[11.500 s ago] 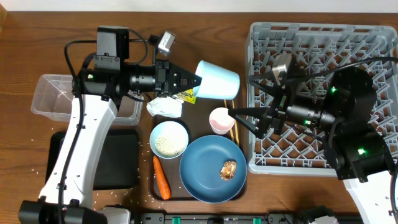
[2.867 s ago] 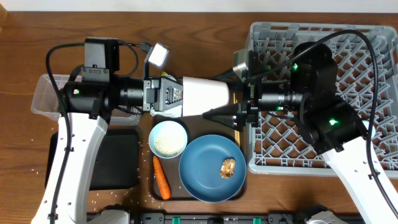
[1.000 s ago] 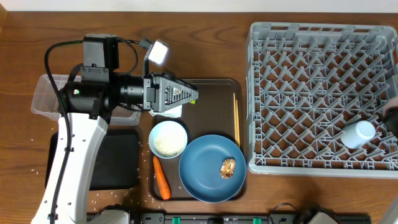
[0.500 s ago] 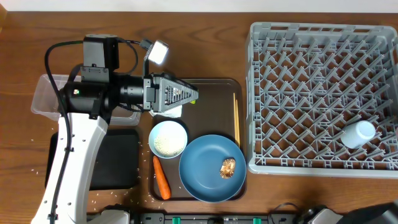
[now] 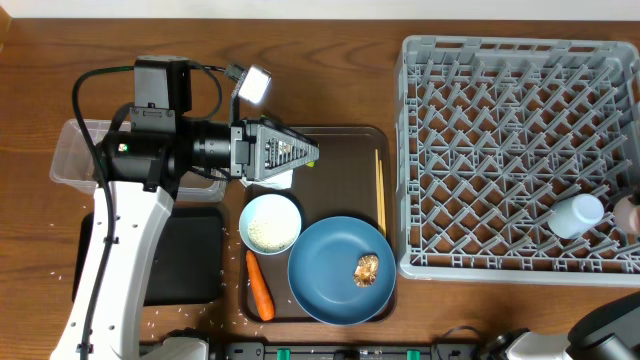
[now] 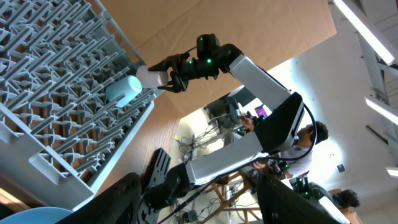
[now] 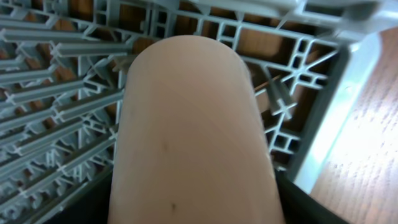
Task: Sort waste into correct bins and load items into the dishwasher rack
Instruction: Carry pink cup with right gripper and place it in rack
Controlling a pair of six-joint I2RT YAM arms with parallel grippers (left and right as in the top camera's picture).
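My left gripper [image 5: 305, 152] hovers over the back of the brown tray, open, with nothing between its fingers [image 6: 118, 199]. Under it lie the white napkin [image 5: 275, 180] and a bit of yellow-green wrapper [image 5: 313, 163]. The blue plate [image 5: 330, 290] carries the brown food lump [image 5: 367, 271]. Beside it are the bowl [image 5: 271, 222] with rice, the carrot [image 5: 260, 285] and the chopsticks [image 5: 380, 190]. The blue cup [image 5: 577, 215] lies in the dishwasher rack [image 5: 405, 150]. My right gripper [image 7: 196, 208] is opening around the pink cup [image 7: 193, 137] at the rack's right edge, next to the blue cup [image 6: 123, 91].
The clear tub [image 5: 75, 150] and the black tray [image 5: 190, 260] sit at the left, partly under my left arm. The brown serving tray [image 5: 340, 140] lies between them and the rack. Loose rice grains [image 5: 170, 312] dot the table near the front left.
The pink cup in my right gripper has come into the overhead view at the rack's right edge. The left arm has moved a little.
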